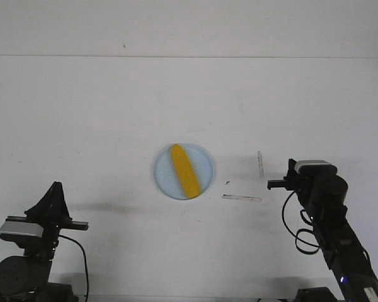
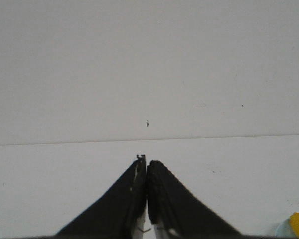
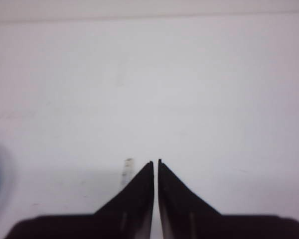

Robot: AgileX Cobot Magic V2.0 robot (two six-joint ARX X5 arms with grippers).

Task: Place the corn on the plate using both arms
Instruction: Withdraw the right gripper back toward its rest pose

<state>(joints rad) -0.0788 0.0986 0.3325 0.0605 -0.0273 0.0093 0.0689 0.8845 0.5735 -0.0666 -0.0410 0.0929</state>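
White table (image 1: 101,113) lying under my workspace, meeting pale back wall (image 1: 189,25) along straight edge. Two thin clear strips lying flat on table: one (image 1: 260,163) pointing away from me, other (image 1: 241,198) lying crosswise nearer me.

Two black jointed robot arms: left arm (image 1: 31,251), right arm (image 1: 331,220). Silver-grey wrist blocks, looping black cables, round black bases, tapered black fingers (image 2: 164,199).

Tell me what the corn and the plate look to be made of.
The corn looks like smooth moulded plastic: flat, even yellow with no kernel texture visible, so likely a toy. The plate under it looks like thin plastic too: pale blue, uniform colour, low rim, a soft sheen rather than a ceramic glaze. Neither can be confirmed by sight alone.
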